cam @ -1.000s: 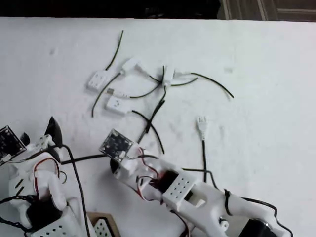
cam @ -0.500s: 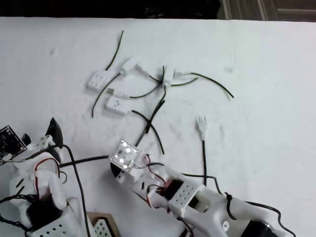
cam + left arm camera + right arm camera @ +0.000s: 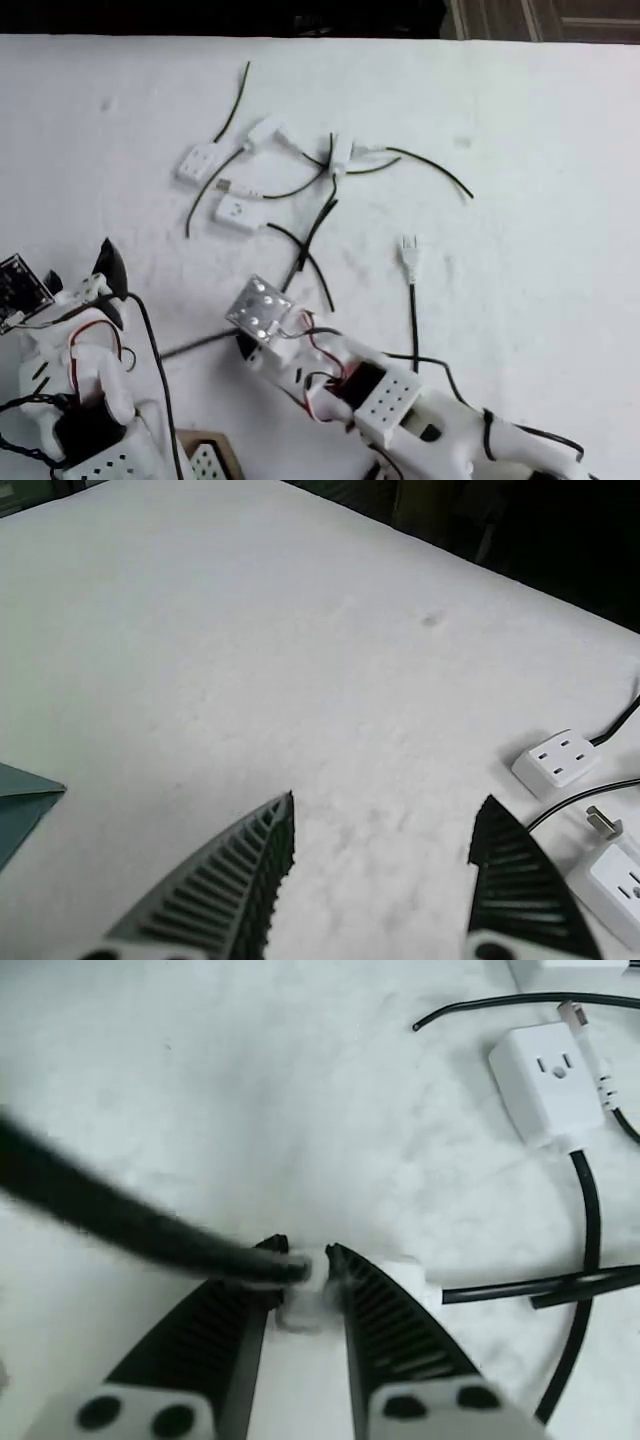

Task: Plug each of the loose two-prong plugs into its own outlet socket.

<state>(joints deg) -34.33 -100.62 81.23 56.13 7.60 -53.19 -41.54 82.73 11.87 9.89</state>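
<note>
My right gripper (image 3: 305, 1255) is shut on a small white plug (image 3: 302, 1285) whose black cable (image 3: 110, 1215) trails off to one side. In the high view that arm's lit wrist board (image 3: 260, 310) sits over the plug, and the cable (image 3: 195, 345) runs out toward the left arm. A white outlet socket (image 3: 548, 1085) lies just beyond the fingertips; it is the nearer socket (image 3: 237, 212), with a second socket (image 3: 198, 162) behind it. My left gripper (image 3: 385, 815) stands open over bare table at the near left (image 3: 107, 262). A two-prong plug (image 3: 408, 255) lies loose to the right.
Two more white plugs (image 3: 263, 130) (image 3: 340, 152) lie at the back among tangled black cables (image 3: 310, 235). A small metal-tipped connector (image 3: 600, 822) rests between the two sockets. A brown box corner (image 3: 205, 455) sits at the near edge. The table's right half is open.
The right arm's wrist has turned and shifted a little right and toward the near edge. The held plug's cable has swung nearer the front. The left arm has stayed put.
</note>
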